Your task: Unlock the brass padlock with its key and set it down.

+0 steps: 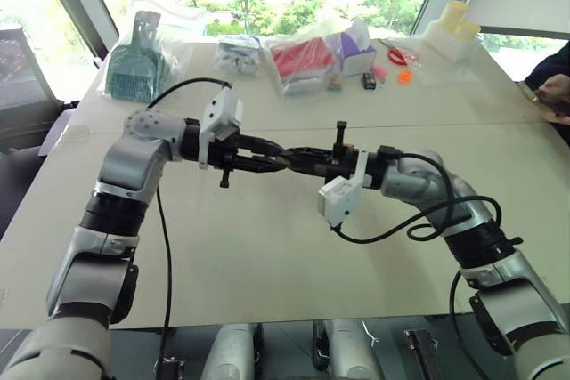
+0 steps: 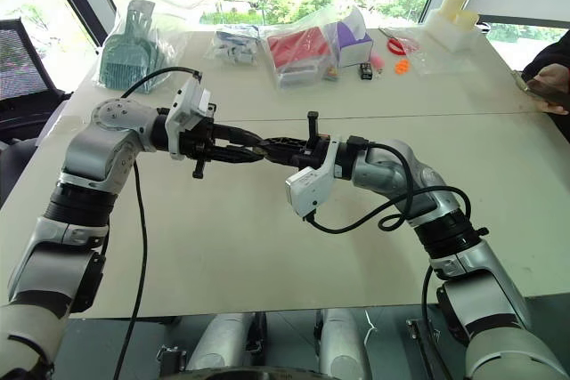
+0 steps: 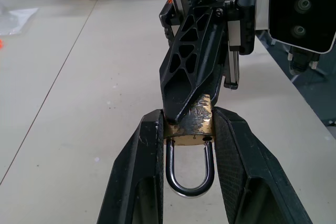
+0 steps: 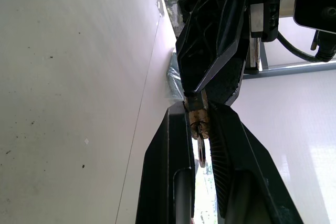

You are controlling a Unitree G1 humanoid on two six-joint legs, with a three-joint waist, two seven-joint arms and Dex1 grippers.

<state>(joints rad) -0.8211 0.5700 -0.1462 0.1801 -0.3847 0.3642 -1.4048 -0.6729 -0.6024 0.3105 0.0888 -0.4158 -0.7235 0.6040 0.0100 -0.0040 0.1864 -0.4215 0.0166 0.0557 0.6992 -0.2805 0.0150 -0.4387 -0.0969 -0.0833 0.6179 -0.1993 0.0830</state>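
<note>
Lab or office test room: big pale table (image 1: 267,246), bagged props (image 1: 307,58) along far edge, wide windows (image 1: 267,2), office chair (image 2: 22,73) far left.

brass padlock (image 3: 190,125) held mid-air – shackle closed, key (image 4: 201,148) inserted

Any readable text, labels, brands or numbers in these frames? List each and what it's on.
None can be read for certain.
brass padlock: faint stamped marks on its body, held between the left gripper fingers; too worn and too much covered by the right gripper to read.
bagged items at the table's far side: any print on the packaging is too small to read.
</note>
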